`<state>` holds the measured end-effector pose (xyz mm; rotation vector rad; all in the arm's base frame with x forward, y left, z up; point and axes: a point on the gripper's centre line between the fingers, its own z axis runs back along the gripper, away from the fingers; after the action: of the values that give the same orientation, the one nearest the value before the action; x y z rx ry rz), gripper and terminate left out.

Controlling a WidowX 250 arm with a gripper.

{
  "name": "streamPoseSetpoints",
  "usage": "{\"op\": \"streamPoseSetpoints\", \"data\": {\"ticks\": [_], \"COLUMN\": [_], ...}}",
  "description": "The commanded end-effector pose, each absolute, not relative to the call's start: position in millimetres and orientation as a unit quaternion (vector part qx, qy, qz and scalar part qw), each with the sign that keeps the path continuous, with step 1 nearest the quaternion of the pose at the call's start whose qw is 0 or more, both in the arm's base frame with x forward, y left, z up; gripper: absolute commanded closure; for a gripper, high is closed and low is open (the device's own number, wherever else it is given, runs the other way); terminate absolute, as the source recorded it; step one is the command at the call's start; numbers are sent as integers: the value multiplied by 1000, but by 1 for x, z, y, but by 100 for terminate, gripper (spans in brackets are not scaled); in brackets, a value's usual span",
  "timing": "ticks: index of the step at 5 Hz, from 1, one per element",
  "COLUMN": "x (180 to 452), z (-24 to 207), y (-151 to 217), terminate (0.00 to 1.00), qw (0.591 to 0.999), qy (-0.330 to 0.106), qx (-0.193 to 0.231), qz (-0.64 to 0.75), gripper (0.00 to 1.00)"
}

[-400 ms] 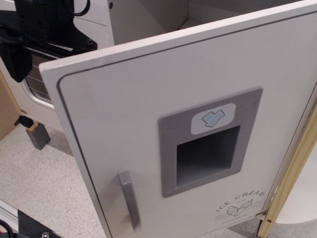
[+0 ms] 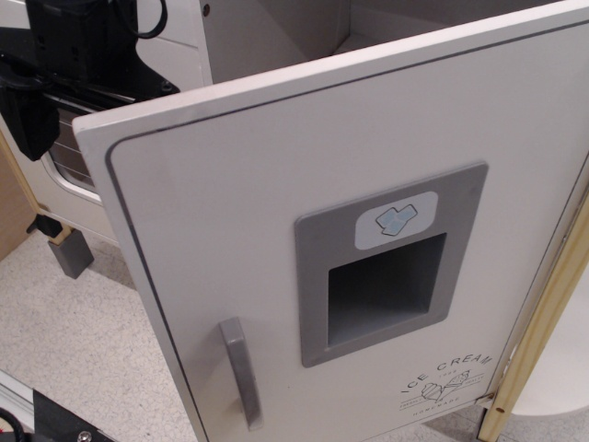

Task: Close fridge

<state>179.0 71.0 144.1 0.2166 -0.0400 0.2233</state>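
The white fridge door (image 2: 230, 212) stands open, swung out towards the camera and filling most of the view. It carries a grey vertical handle (image 2: 241, 373), a grey recessed dispenser panel (image 2: 386, 267), a blue ice-cube emblem (image 2: 396, 219) and the "ICE CREAM" print (image 2: 446, 378). The fridge's white inside (image 2: 276, 37) shows above the door's top edge. My black gripper (image 2: 55, 74) is at the upper left, behind and beside the door's free edge. Its fingers are not distinguishable, and I cannot tell whether it touches the door.
A white oven door with a wire-rack window (image 2: 69, 161) sits behind the gripper at the left. A grey block (image 2: 72, 253) stands on the speckled floor (image 2: 74, 350). A pale wooden post (image 2: 543, 322) runs along the door's hinge side at the right.
The black gripper has barely moved. The fridge door has not visibly moved.
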Motion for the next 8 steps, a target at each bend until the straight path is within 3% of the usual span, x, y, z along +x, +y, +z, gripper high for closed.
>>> {"op": "streamPoseSetpoints", "data": {"ticks": [1,3,4,5,7,8], "x": [173,171,171,169,159,155], "z": [174,216,223,226,225,214], "y": [85,62,47,27,9,5], "terminate": [0,0,0,0,0,0], "qw": [990,996,998,994,988,985], "qy": [-41,-47,-52,-85,-71,-62], "qx": [88,49,42,46,16,43], "qz": [100,58,16,-52,-139,-156], "gripper": [0,0,0,0,0,0]}}
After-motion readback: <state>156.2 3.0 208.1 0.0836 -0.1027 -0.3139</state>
